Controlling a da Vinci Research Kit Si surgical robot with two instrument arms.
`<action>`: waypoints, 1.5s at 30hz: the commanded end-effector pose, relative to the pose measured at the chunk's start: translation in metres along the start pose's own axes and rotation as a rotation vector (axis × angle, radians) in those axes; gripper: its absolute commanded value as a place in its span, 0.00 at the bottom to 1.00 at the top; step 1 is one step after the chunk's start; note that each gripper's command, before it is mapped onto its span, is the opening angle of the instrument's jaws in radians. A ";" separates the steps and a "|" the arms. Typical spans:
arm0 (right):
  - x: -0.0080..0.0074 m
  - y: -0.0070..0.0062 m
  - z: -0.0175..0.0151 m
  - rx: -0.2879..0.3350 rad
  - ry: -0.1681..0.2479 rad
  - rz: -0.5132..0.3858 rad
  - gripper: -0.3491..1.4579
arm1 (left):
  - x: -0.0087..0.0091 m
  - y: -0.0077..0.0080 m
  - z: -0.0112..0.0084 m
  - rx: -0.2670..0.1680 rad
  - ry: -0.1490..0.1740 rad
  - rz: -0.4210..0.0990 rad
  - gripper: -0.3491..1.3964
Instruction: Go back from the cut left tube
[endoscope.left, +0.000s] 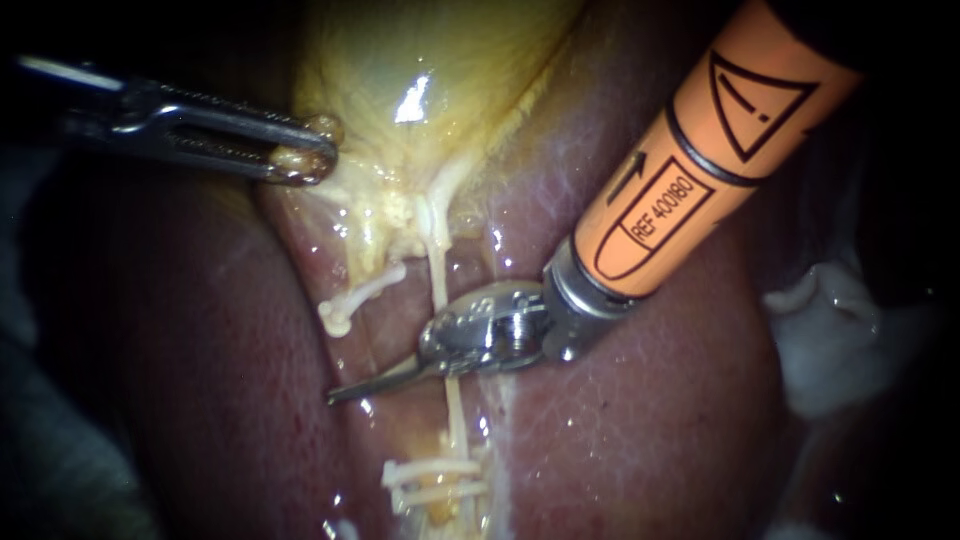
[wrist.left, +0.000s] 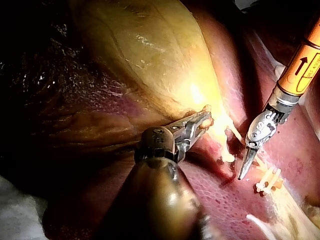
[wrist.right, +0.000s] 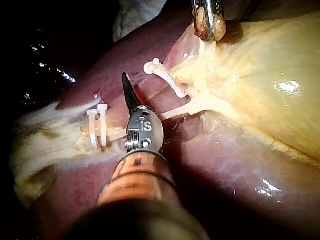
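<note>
From where I stand, the right instrument (endoscope.left: 350, 390) is the one that has to leave. Its blades lie together in a thin point and hold nothing. The cut tube (endoscope.left: 365, 292) is a short pale stub hanging off the gallbladder (endoscope.left: 430, 60). It slants down and toward the view's left, and its loose end sits just above the blade tips, near them but not touching. The blades point the same way, low and left, and the orange shaft climbs off to the upper right. I'd judge the way out is back along that shaft, up and right, away from the stub.

What to watch is the right tube (endoscope.left: 438, 270). It runs whole and straight down from the gallbladder, and the instrument's wrist lies across it, in front. I cannot tell whether metal touches it. A sideways swing could drag it, so the pull should stay on the shaft's line. Further down that tube sit the clips (endoscope.left: 432, 470), below the blades and apart from them.

The left instrument (endoscope.left: 315, 150) is well apart, up at the gallbladder's edge. Its jaws are clamped on a fold of it, holding it up. It has no part in the retreat.

The liver (endoscope.left: 640, 420) under all this is wet and glistening, soft, with nothing hard to catch on. There is open room up and to the right. A pale wad (endoscope.left: 840, 340), gauze perhaps, lies off on that side, clear of the shaft
</note>
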 end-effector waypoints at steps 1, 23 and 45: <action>0.0001 -0.0001 0.0001 -0.003 0.004 0.004 0.00 | 0.0000 0.0000 0.0000 0.000 0.000 0.000 0.00; 0.0011 -0.0036 -0.0045 -0.176 0.087 0.027 0.98 | -0.0001 -0.0001 -0.0004 -0.002 -0.001 0.001 0.00; 0.0003 -0.0087 -0.0198 -0.572 -0.173 -0.164 0.98 | -0.0001 -0.0002 -0.0003 0.001 0.000 0.001 0.00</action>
